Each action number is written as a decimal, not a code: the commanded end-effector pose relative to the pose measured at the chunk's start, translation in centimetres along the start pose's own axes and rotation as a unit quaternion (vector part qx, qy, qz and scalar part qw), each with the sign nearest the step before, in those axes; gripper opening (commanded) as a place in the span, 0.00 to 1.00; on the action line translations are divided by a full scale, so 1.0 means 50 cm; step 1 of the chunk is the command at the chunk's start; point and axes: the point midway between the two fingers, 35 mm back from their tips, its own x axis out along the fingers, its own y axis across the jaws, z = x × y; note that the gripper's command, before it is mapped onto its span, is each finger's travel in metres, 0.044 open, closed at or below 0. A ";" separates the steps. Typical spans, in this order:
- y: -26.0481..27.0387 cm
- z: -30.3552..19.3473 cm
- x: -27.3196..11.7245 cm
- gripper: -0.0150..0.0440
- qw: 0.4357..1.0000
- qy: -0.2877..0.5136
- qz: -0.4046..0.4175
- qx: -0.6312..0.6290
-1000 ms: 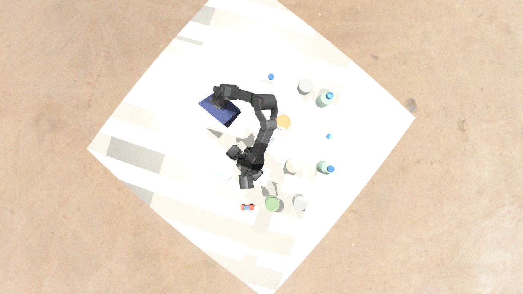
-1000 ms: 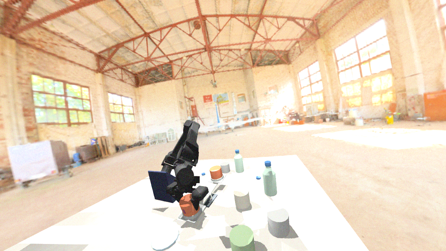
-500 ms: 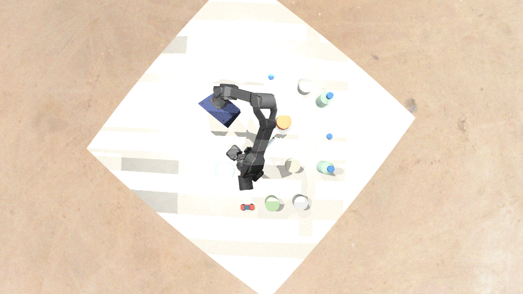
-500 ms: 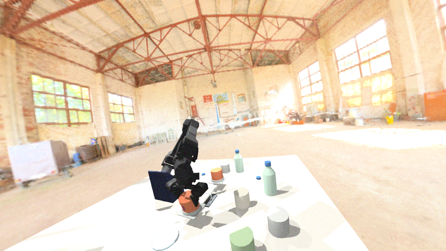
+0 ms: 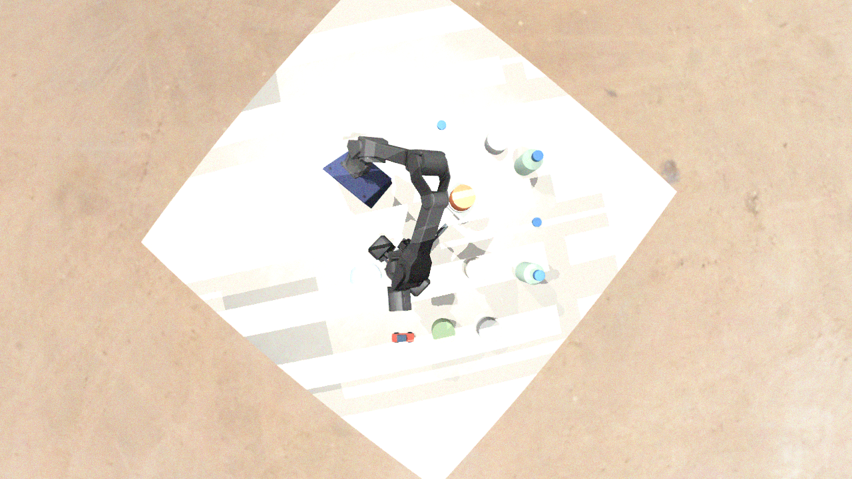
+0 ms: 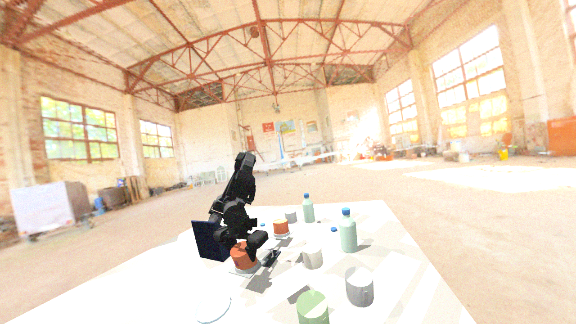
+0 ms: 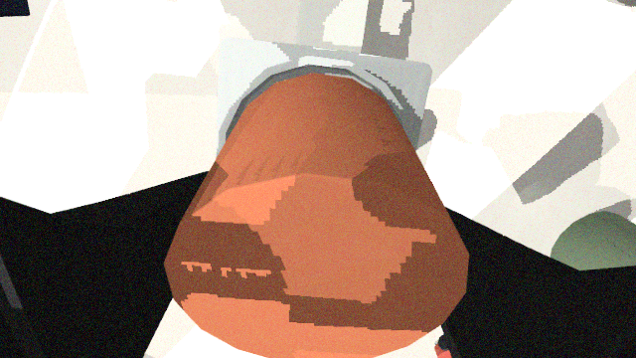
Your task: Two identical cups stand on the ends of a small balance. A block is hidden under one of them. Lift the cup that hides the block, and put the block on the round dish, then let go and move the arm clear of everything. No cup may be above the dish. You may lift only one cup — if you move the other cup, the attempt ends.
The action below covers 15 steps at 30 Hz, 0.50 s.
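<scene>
The near orange cup (image 6: 238, 254) (image 7: 318, 199) is at one end of the balance (image 6: 272, 256) (image 7: 238, 57), its lower edge at the grey ring of the end plate; I cannot make out a gap. My gripper (image 6: 242, 253) (image 7: 317, 196) is shut on this cup, one finger on each side. In the overhead view the arm hides this cup. The far orange cup (image 5: 462, 198) (image 6: 280, 227) stands on the other end. The pale round dish (image 5: 365, 276) (image 6: 213, 311) lies on the table just beside the gripper, with no cup above it. No block is visible.
A dark blue panel (image 5: 370, 185) (image 6: 209, 241) stands by the arm's base. A green can (image 5: 442, 328) (image 6: 312, 308), grey cans (image 6: 359, 286) (image 6: 290, 216), a whitish can (image 6: 312, 257), bottles (image 5: 528, 161) (image 5: 528, 273) and a red toy car (image 5: 403, 336) stand around.
</scene>
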 end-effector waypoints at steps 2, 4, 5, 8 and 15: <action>-0.008 -0.012 -0.024 0.25 1.000 0.012 -0.007 -0.006; -0.008 -0.012 -0.029 0.25 1.000 0.012 -0.007 -0.006; -0.008 -0.012 -0.031 0.25 1.000 0.012 -0.007 -0.006; -0.008 -0.012 -0.039 0.25 1.000 0.013 -0.007 -0.006; -0.007 -0.011 -0.057 0.25 1.000 0.013 -0.007 -0.005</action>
